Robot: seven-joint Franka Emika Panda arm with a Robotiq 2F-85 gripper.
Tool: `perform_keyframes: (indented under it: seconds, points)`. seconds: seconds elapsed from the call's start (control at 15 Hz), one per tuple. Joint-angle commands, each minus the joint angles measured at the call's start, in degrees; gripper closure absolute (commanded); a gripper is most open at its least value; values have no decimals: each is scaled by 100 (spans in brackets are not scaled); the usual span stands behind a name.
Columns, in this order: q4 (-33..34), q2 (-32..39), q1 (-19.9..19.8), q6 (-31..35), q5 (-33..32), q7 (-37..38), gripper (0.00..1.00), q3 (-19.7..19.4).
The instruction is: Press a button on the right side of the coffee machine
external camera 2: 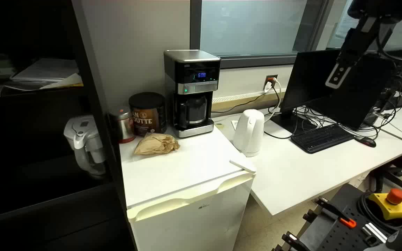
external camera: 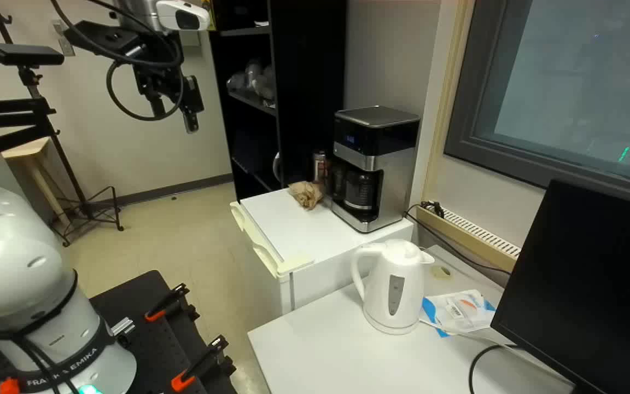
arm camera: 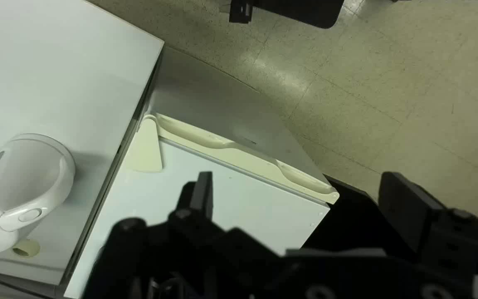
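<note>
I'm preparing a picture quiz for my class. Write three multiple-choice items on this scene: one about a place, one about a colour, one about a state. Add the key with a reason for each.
1. What does the coffee machine stand on?
A. the desk
B. the white fridge
C. a black shelf

2. What colour is the kettle?
A. black
B. red
C. white

3. How does the claw stand?
A. with its fingers spread apart
B. gripping the kettle
C. with its fingers pressed together

Key:
1: B, since both exterior views show the machine's base resting on the top of the white fridge.
2: C, since its body looks white in all three views.
3: A, since the wrist view shows a wide gap between the fingers, with nothing held in it.
</note>
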Motion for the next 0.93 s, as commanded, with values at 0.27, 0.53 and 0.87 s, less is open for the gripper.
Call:
perform_keyframes:
  seconds: [0.27,0.53,0.87]
  points:
    - [20,6,-86,-22,46,-52,0,53]
    - [20,6,-86,-22,46,-52,0,53]
    - [-81,59,-121,132,-3,-94,0,38]
